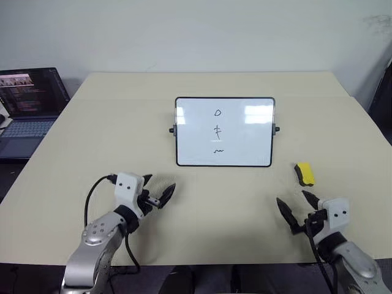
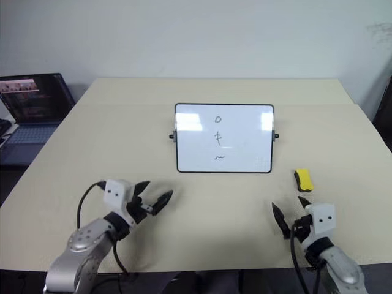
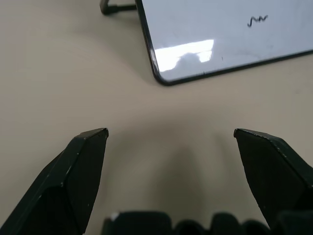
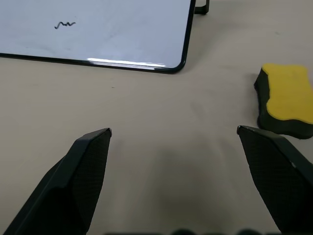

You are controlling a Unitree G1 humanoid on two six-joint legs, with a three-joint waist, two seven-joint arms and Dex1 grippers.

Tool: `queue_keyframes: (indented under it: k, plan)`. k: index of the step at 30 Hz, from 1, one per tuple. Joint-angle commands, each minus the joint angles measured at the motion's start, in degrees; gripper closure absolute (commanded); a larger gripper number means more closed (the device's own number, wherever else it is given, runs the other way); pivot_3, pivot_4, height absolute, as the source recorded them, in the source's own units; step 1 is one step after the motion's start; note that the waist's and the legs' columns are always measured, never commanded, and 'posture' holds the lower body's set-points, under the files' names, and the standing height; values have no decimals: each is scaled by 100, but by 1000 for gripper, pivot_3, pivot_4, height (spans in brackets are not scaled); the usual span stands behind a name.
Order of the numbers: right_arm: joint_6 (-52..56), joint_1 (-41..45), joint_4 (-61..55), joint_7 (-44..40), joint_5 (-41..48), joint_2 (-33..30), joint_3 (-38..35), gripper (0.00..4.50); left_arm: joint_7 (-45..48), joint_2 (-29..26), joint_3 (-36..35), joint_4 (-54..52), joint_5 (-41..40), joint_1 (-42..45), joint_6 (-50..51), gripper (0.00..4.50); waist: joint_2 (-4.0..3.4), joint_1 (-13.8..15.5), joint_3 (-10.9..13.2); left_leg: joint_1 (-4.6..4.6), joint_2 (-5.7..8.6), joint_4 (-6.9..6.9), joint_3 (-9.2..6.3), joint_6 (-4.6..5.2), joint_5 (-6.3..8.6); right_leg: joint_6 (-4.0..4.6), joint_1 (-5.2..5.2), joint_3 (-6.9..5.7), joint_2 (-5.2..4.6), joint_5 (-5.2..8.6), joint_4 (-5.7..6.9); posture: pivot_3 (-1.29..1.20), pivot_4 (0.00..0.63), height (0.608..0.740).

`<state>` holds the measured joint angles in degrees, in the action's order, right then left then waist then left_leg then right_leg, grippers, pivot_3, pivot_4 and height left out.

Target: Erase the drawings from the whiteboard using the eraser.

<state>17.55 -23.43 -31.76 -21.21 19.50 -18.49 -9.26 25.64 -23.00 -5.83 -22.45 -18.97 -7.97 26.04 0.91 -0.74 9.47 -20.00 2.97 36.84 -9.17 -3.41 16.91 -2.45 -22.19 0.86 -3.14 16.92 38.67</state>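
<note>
Eraser position decides the coming move: the small yellow block eraser with a dark black base (image 1: 304, 174) lies flat on the beige desk (image 1: 73, 153), off the near right corner of the small glossy whiteboard with a thin black frame (image 1: 245, 138), close to it but not touching. Its long axis runs near to far.

The right gripper (image 1: 296, 209) hovers just on the near side of the eraser, a little to its left, with fingers spread wide and nothing between them. In the right wrist view the eraser sits just beyond the fingertip on its side, so a short reach forward and slightly right would likely bring it between the fingers.

The left gripper (image 1: 158, 190) hangs over the near left of the desk, fingers also wide and empty, well apart from the eraser. The right arm is plainly nearer.

Three black marker drawings (image 1: 217, 130) stand in a column on the board, untouched: circle, cross-like stroke, squiggle.
</note>
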Motion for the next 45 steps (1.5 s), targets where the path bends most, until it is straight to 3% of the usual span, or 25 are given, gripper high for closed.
queue_keyframes:
  k: [1,9,16,21,28,34,45]
  plan:
    - [302,184,-34,108,177,-64,-226,19,37,-23,134,-68,107,-4,-107,0,0,13,0,1,0,0,0,0,0,-2,1,0,0,0,0,0,150,740]
    - [438,299,-609,62,-197,-359,179,19,199,-56,-11,19,-9,113,-236,0,-3,43,2,1,-3,-2,2,0,0,0,-1,-1,2,2,0,0,150,740]
    - [-75,286,-808,242,-974,-275,852,19,735,-473,-405,553,-181,776,-469,0,-3,62,2,-2,-3,-4,-1,-1,1,-1,-2,-5,2,3,-6,0,150,740]
    - [408,394,-986,568,-838,-69,541,19,1146,-670,-167,870,-200,1675,-489,0,1,61,4,-3,0,-2,-2,-2,1,-3,-1,-5,2,2,-7,0,150,740]
    - [1034,617,-1224,995,-830,19,4,19,2509,-1039,582,1035,-371,2510,-427,0,0,31,5,-9,7,-3,-2,-4,-1,19,-4,-5,2,-12,-10,0,150,740]
    - [2006,1427,-1090,1418,-536,186,-408,19,3620,-1283,1150,1053,-532,2994,-363,0,-4,-65,9,-7,1,-3,1,-2,0,22,-8,-3,6,-13,-2,0,150,740]
    - [3102,2673,8,1204,-285,-363,-817,19,4259,-1137,1396,1929,-333,3718,-797,0,-5,-86,11,-11,14,-1,-1,3,1,22,-9,-7,8,-14,-1,0,150,740]
